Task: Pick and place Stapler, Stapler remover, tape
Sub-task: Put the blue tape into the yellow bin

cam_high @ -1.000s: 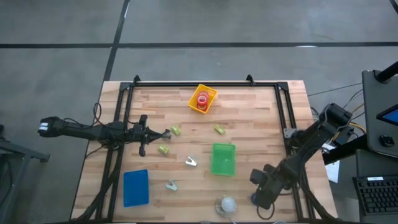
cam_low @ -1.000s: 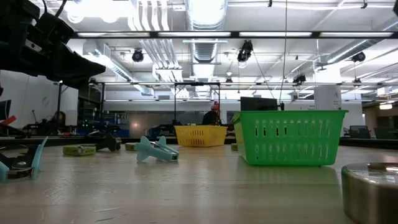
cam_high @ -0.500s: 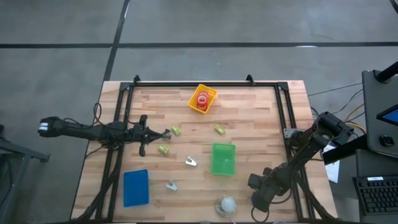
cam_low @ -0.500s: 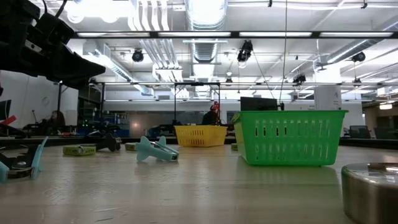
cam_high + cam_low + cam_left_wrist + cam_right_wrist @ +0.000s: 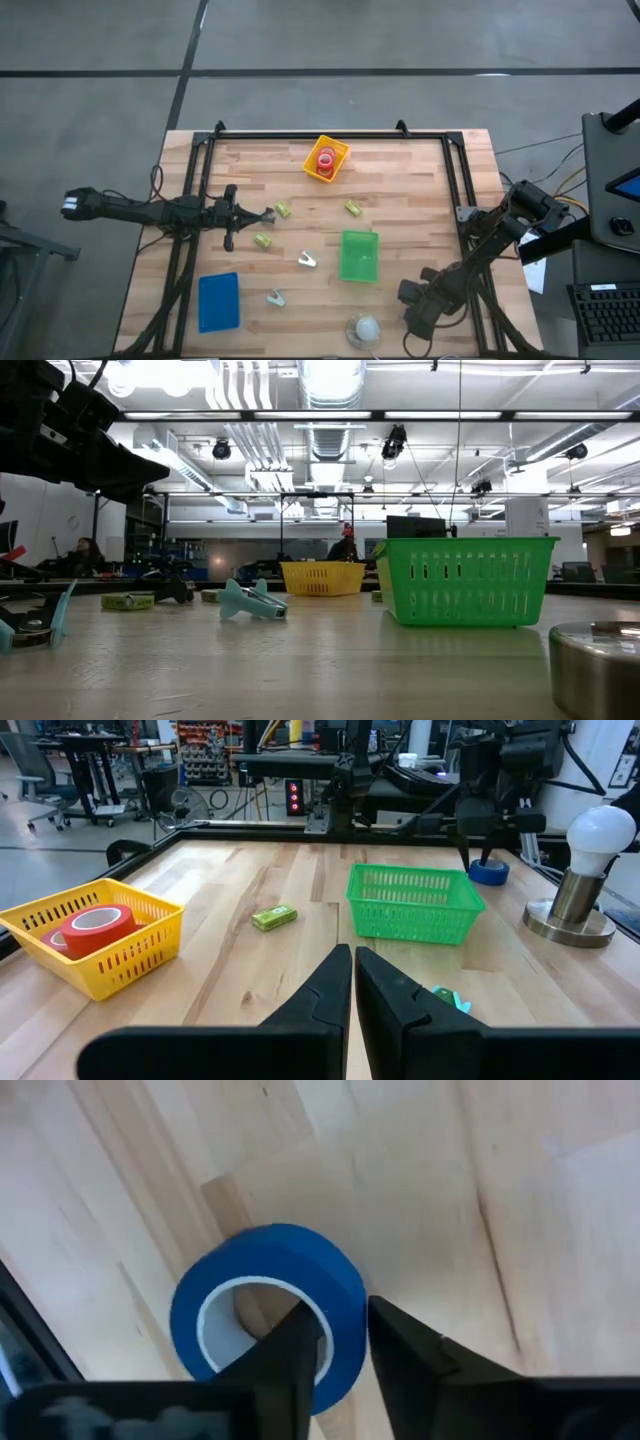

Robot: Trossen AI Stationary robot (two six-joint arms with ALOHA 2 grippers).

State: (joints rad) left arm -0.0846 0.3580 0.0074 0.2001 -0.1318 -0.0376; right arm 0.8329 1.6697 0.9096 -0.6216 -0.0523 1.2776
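the table (image 5: pixel 400 190) carries three bins: one (image 5: pixel 327 160) at the far middle with tape rolls (image 5: pixel 326 158) in it, one (image 5: pixel 360 256) right of centre, one (image 5: pixel 219 301) at the near left. small staplers (image 5: pixel 283 210) lie between them. a lamp (image 5: pixel 364 330) stands at the near edge, with one tape roll (image 5: pixel 270 1315) near the right corner beside it.

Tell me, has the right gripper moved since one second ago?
Yes. In the high view the right gripper has shifted slightly toward the table's near edge and closer to the lamp base; it now straddles the blue tape.
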